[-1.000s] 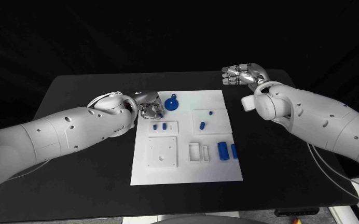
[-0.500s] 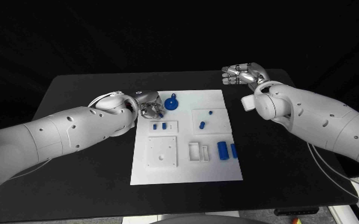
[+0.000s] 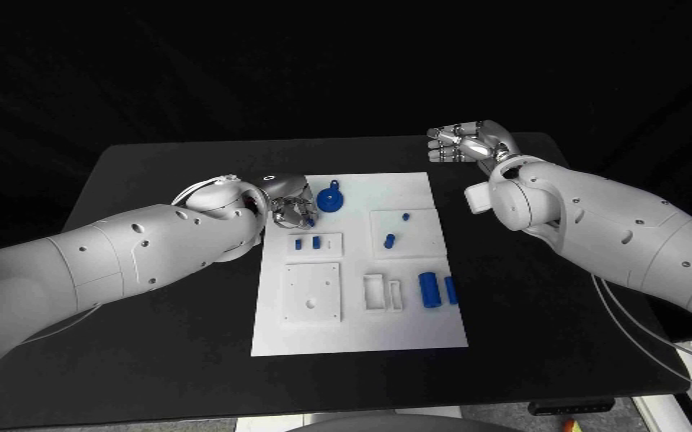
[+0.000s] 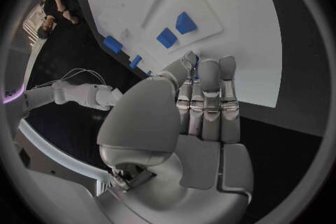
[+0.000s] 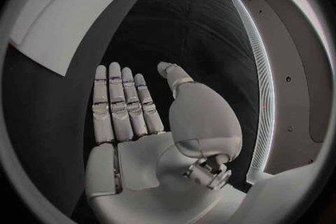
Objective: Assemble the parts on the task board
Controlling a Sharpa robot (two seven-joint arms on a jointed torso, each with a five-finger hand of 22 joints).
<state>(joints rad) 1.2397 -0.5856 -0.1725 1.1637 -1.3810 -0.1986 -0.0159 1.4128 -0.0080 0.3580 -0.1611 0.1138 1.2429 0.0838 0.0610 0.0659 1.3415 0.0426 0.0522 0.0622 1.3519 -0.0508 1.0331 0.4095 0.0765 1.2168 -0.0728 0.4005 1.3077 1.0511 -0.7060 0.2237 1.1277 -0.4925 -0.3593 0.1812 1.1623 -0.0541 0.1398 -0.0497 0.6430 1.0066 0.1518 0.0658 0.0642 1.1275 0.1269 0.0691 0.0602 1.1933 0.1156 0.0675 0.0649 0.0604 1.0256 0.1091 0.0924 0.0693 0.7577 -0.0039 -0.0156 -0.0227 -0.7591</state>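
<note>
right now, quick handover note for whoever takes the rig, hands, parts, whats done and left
Left hand: at the board's far left corner beside the blue gear; it holds a small blue peg.
Right hand: open, off the board to its far right.
Parts: two small pegs in the left block, two on the right block, two bars near right.
Done: cannot tell. Left: gear and bars look loose.

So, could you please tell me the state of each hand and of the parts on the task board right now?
left hand: over the task board's far left corner, fingers together, a small blue peg held.
right hand: open, off the board, over the bare black table.
task board: flat on the table.
blue gear part: lying on the board beside the left hand.
two blue blocks: lying at the board's near right.
</note>
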